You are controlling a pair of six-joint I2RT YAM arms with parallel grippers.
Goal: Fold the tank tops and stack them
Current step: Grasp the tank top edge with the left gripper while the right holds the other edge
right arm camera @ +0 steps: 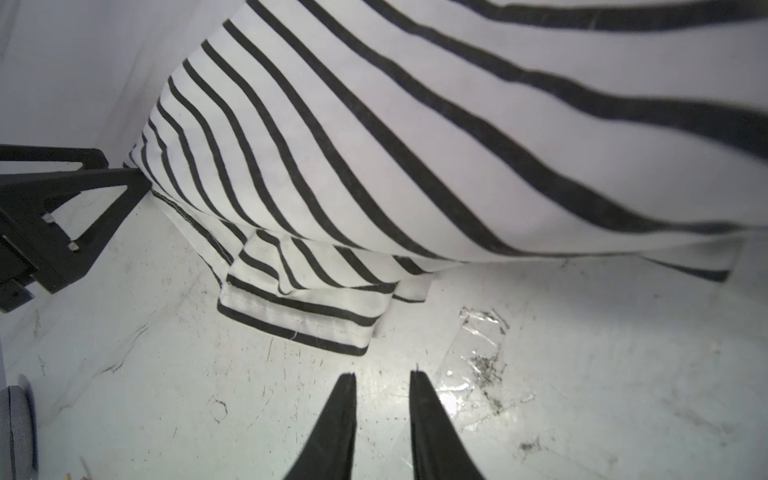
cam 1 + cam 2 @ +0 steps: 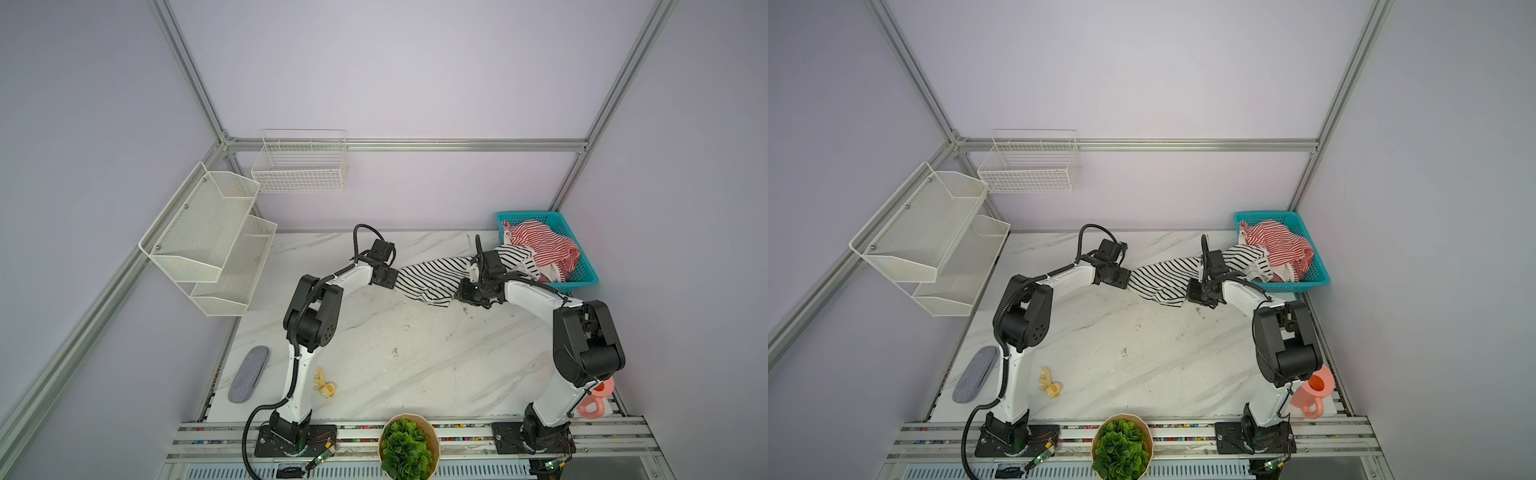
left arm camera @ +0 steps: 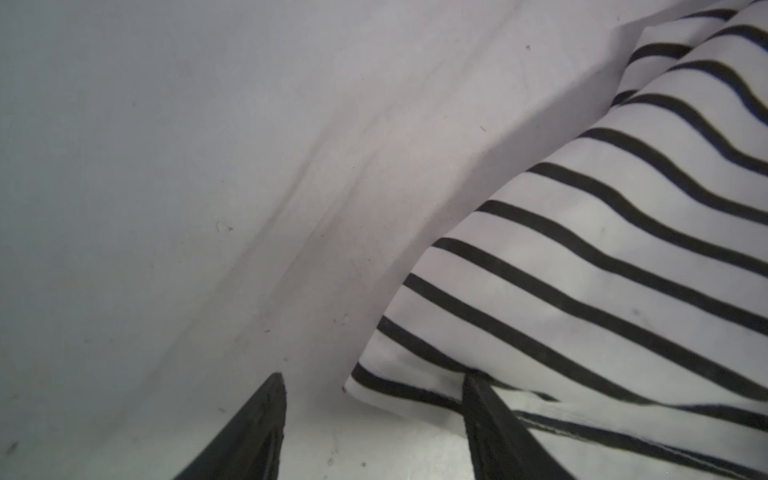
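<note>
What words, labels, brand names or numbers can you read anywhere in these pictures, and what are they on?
None can be read. The black-and-white tank top, the red-and-white tank top and the teal basket show no print; the small circuit board at the front edge is too small to tell.

Overhead pair; wrists near striped top [image 3: 582, 291]

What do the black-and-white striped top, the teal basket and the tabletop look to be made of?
Black-and-white top: soft matte cloth, knit or woven; it drapes, creases and shows a stitched hem.
Teal basket: probably moulded plastic, given its uniform colour and lattice walls.
Tabletop: marble-look, grey veins, slight gloss; whether stone or laminate, cannot tell.
</note>
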